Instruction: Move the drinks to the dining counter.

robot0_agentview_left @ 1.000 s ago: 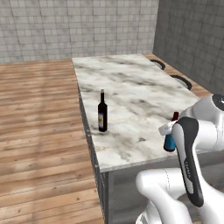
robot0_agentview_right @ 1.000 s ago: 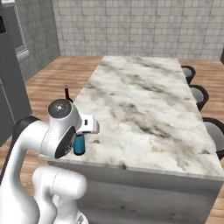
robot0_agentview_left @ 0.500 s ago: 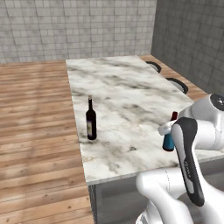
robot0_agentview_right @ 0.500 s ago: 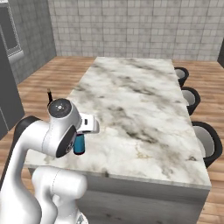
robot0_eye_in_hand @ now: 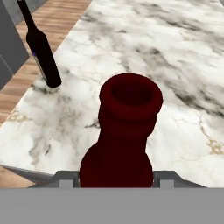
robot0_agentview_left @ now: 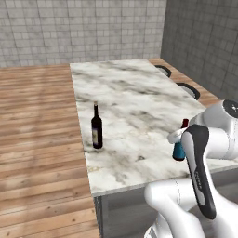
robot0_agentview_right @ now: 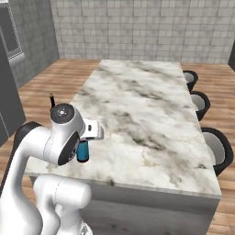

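**Dark red bottle in the grip, over the near end of the marble**

Dark red glass sits nearest the hand camera: the mouth and neck of the small brown-red bottle (robot0_eye_in_hand: 127, 131), upright, its body between the fingers (robot0_eye_in_hand: 63, 183). The fingers stand part-way open, set against the bottle's sides, so the gripper (robot0_agentview_left: 179, 139) looks to hold it. In the left base view its blue label shows just past the arm, over the near right part of the dining counter (robot0_agentview_left: 135, 102). Whether its base touches the marble or hangs just above, I cannot tell.

Further on, near the counter's left edge, the wine bottle (robot0_agentview_left: 96, 126) stands upright, well apart from the gripper. In the right base view only its neck tip (robot0_agentview_right: 52, 98) clears the arm.

Progress, as a judgement: one drink delivered, a second still in the grip. No teal bottle or pale can is on the slab, so those likely remain.

Beyond the far right edge, dark stools (robot0_agentview_right: 197, 103) show partly, cut off by the counter.
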Tool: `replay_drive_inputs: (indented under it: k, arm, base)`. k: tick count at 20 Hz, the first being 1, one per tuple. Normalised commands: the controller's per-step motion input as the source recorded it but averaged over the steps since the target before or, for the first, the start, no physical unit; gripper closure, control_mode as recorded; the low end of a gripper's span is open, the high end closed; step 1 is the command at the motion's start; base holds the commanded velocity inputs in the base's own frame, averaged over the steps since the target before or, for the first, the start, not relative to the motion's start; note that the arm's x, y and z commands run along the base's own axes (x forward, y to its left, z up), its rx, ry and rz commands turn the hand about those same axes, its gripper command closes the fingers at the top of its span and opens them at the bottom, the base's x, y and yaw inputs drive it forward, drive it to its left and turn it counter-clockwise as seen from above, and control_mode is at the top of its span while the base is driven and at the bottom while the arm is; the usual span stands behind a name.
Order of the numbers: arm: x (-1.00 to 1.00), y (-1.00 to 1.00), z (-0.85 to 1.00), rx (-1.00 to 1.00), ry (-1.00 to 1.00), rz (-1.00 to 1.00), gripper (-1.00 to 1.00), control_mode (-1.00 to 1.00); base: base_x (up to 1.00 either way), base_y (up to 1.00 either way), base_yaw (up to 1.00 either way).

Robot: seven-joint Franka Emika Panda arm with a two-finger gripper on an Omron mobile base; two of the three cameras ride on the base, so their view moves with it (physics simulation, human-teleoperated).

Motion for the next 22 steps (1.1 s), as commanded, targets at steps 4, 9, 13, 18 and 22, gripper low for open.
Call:
replay_drive_inputs:
  k: [4,9,13,18,22]
  arm:
    - [0.54,0.29,0.00,-0.01,0.05,0.01,1.00,-1.00]
    - [0.98,0.25,0.11,-0.07,0.20,0.07,1.00,-1.00]
    - [0.68,-0.04,0.03,-0.02,0.21,0.16,1.00,-1.00]
    - [0.51,-0.01,0.00,0.04,0.08,0.19,1.00,-1.00]
    - [0.25,0.02,0.00,0.08,0.00,0.34,1.00,-1.00]
  base:
    - [0.00,0.00,0.00]
    - [0.00,0.00,0.00]
    - [0.00,0.00,0.00]
    - [0.00,0.00,0.00]
    - [0.00,0.00,0.00]
